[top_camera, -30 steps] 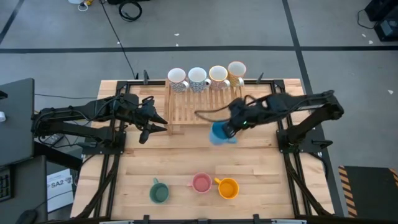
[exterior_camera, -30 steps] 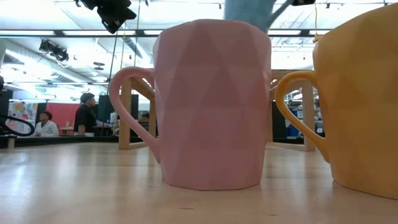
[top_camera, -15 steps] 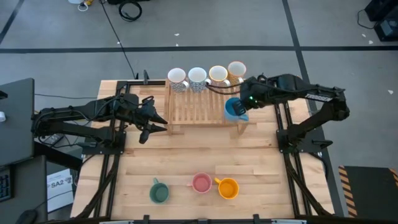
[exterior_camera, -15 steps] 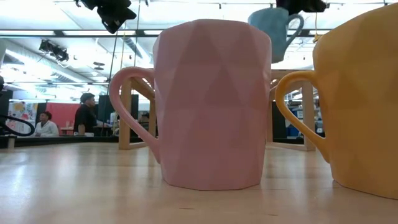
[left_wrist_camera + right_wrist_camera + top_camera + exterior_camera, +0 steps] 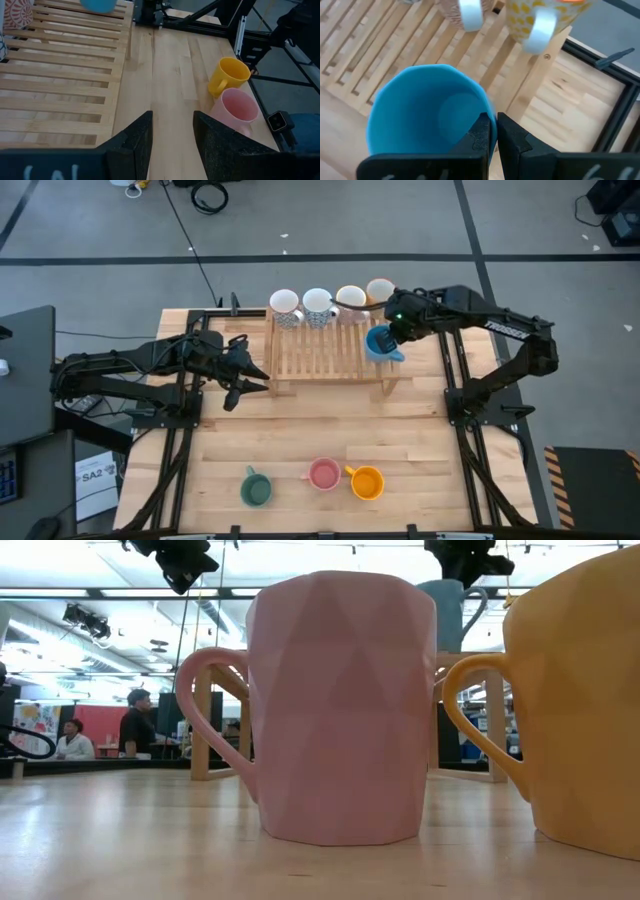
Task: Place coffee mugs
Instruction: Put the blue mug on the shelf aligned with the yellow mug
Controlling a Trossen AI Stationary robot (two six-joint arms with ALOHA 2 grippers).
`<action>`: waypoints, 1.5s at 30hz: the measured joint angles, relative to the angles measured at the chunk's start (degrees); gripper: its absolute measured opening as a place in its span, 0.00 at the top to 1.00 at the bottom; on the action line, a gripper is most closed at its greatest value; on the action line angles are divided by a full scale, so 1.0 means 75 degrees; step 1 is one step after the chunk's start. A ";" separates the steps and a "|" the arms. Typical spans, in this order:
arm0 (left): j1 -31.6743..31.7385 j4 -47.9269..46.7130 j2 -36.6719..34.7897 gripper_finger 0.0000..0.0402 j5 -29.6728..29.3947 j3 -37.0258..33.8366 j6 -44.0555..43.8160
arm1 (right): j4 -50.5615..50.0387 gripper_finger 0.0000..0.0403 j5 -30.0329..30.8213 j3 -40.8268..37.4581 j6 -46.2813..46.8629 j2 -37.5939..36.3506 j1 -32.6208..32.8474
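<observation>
A blue mug (image 5: 381,343) hangs over the right end of the wooden slatted rack (image 5: 320,355), with my right gripper (image 5: 394,330) shut on it. Several pale mugs (image 5: 317,305) stand in a row along the rack's far edge. A green mug (image 5: 256,488), a pink mug (image 5: 324,474) and an orange mug (image 5: 367,481) stand on their bases near the table's front edge. My left gripper (image 5: 245,376) waits open at the rack's left end, nothing between its fingers (image 5: 135,145). My right gripper pinches the blue mug's rim wall (image 5: 491,131), one finger (image 5: 481,134) inside the cup and one (image 5: 514,141) outside. The fingers slant down from above. The mug (image 5: 445,615) hangs nearly upright, mouth up, its handle (image 5: 476,602) toward the table's right.
The rack's slats (image 5: 60,85) lie bare in front of the row of pale mugs. Black frame rails (image 5: 455,370) run along the table's left and right sides. Bare tabletop (image 5: 320,425) lies between the rack and the three front mugs.
My right gripper has carried the blue mug from in front of the rack toward the table's far edge and a little right, to above the rack's right end. The mug, tilted half a second ago, now hangs nearly upright.
</observation>
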 joint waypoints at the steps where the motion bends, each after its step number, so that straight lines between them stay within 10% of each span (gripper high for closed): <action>1: -0.0003 0.0000 0.0003 0.64 0.0000 0.0000 0.0000 | -0.0001 0.94 -0.0005 0.0000 0.0013 0.0001 -0.0069; 45: 0.0000 0.0009 0.0003 0.64 0.0000 0.0000 0.0000 | -0.0147 0.94 0.0351 -0.0069 0.1869 0.0006 -0.0357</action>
